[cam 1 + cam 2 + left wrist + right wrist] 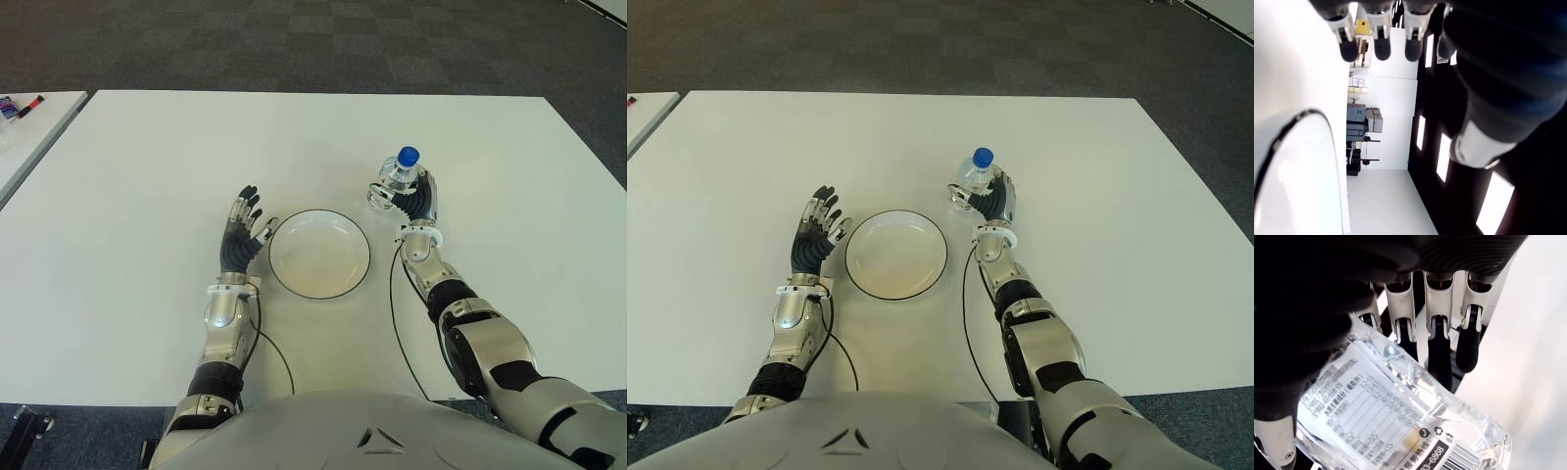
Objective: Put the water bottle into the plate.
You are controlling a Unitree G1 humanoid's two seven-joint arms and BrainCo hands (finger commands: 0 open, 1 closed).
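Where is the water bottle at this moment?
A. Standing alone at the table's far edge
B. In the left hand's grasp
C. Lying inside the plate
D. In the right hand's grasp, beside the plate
D: the right hand has its fingers wrapped round the water bottle on the plate's right, while the left hand shows open on the plate's left.

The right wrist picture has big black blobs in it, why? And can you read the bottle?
Right wrist view: the black masses are the right hand itself, close to the camera and unlit, curled on the bottle; its label print shows and can be read in part. Left wrist view: the left hand is likewise dark, against a bright white table. Eye views: evenly lit, soft shadows.
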